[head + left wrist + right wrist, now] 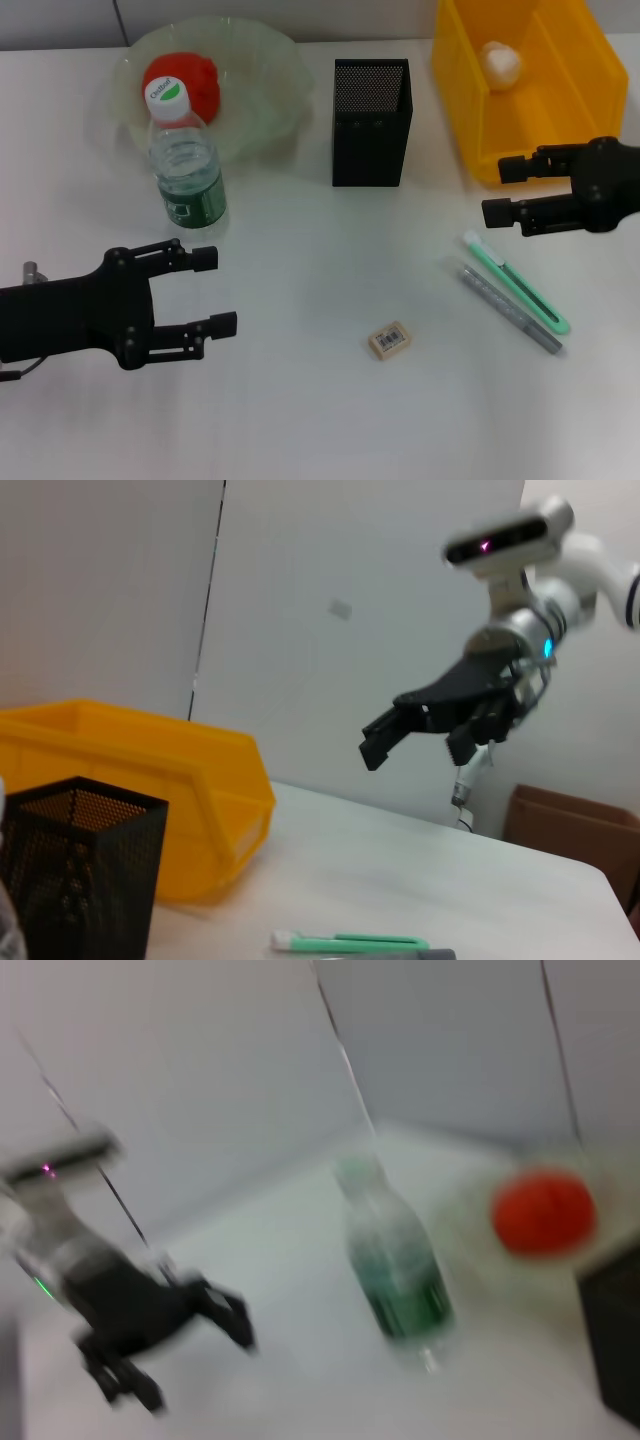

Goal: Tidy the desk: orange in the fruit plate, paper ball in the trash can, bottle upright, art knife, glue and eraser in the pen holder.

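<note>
The orange [185, 82] lies in the pale-green fruit plate [270, 95] at the back left. The bottle [186, 172] stands upright just in front of the plate. A paper ball [500, 62] rests inside the yellow trash can [575, 70] at the back right. Between them stands the black mesh pen holder [370, 122]. The green art knife [515, 283] and the grey glue stick [510, 308] lie side by side on the table, with the eraser [390, 340] to their left. My right gripper [497, 190] hovers open above the knife's far end. My left gripper [215, 291] is open below the bottle.
The left wrist view shows the trash can [150, 780], the pen holder [80, 880], the art knife [350, 942] and my right gripper [415, 735] in the air. In the right wrist view are the bottle [395, 1270], the orange [543, 1210] and my left gripper [190, 1330].
</note>
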You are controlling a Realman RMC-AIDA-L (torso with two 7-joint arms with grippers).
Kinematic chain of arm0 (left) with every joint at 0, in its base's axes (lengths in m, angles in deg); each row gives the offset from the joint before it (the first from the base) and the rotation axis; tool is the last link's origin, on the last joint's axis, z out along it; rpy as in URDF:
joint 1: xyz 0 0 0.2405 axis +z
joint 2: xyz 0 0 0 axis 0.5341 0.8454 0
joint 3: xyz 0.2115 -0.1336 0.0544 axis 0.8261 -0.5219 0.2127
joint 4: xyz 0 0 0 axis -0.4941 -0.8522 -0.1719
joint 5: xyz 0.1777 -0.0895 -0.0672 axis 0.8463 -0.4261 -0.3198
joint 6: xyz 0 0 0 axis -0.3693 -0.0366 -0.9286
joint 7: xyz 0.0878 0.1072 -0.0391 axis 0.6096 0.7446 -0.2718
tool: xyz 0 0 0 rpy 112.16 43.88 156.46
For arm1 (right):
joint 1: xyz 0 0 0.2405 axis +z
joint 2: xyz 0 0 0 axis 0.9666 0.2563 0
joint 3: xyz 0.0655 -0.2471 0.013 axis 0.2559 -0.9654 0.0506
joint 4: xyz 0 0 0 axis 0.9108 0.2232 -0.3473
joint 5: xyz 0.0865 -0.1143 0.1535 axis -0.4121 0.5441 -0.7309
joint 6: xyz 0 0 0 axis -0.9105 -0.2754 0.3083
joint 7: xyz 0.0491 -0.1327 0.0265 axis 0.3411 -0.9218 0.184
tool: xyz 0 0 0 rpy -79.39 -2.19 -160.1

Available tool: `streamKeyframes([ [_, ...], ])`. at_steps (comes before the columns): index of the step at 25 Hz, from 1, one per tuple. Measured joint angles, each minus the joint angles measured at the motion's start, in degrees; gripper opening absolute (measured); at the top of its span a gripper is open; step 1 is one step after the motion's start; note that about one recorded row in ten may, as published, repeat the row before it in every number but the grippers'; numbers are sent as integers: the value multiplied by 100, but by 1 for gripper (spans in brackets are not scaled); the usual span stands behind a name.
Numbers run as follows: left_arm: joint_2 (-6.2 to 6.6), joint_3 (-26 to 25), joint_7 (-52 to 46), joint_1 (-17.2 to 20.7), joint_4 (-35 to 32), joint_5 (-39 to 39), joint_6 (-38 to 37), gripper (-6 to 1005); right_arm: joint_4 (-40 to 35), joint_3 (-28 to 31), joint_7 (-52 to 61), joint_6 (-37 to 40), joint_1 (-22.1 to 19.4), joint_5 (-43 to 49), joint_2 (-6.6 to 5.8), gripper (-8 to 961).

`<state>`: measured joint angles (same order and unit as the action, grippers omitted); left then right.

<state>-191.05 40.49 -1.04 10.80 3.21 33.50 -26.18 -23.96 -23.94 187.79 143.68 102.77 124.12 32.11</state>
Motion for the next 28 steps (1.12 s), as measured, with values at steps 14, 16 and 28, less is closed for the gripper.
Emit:
streamKeyframes([
  [14, -124, 3, -81, -50, 21, 262, 86, 797, -1023, -2548, 3038, -282, 1218, 3522, 18, 790],
  [16, -148, 4, -82, -58, 38, 270, 187, 797, -844, -2891, 3224, -549, 1241, 3635, 18, 789],
  [28, -245, 9, -233, -194, 2, 626, 254, 797, 274, -4111, 3862, -1994, 1273, 3770, 36, 754],
])
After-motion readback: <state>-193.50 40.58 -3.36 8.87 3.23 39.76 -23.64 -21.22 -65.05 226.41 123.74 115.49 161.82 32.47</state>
